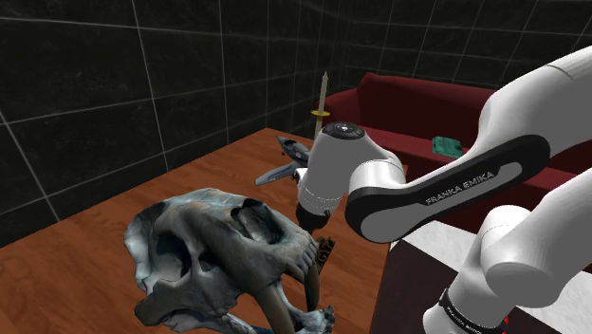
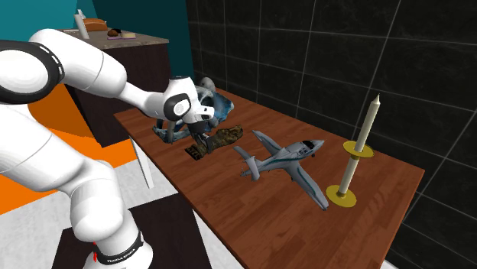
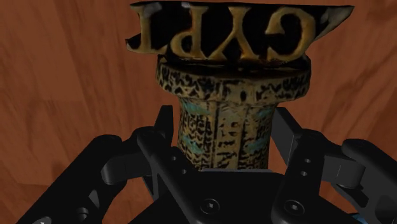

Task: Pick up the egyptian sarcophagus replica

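The tool [image 3: 222,130] is clenched around the gold-patterned sarcophagus [image 3: 232,83], which lies on the wooden worktop [image 3: 57,95], left of centre in the second exterior view.

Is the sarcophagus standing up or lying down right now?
Lying down: the sarcophagus stretches lengthwise along the wooden table, beneath the hand.

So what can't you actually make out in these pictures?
The sarcophagus, shoulder view: mostly hidden behind the skull and the arm; a sliver shows.
Its base lettering, wrist view: upside down, with only "GYPT" readable.
The skull, second exterior view: partly covered by the arm.
The green item on the sofa, shoulder view: too small to identify.
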Action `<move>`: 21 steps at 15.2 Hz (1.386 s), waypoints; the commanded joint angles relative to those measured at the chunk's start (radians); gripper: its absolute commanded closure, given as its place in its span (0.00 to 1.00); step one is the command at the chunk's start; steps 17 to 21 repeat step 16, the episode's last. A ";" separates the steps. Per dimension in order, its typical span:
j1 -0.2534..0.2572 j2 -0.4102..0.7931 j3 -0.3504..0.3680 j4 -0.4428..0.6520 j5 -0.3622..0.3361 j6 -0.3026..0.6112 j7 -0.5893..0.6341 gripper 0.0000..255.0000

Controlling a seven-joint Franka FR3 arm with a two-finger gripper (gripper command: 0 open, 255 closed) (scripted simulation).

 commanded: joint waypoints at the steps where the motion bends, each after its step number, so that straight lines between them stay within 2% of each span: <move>1: 0.004 -0.014 -0.007 0.010 0.005 -0.024 -0.007 1.00; 14: 0.022 -0.111 -0.056 0.118 0.026 -0.226 -0.046 1.00; 21: 0.022 -0.112 -0.056 0.119 0.026 -0.228 -0.047 1.00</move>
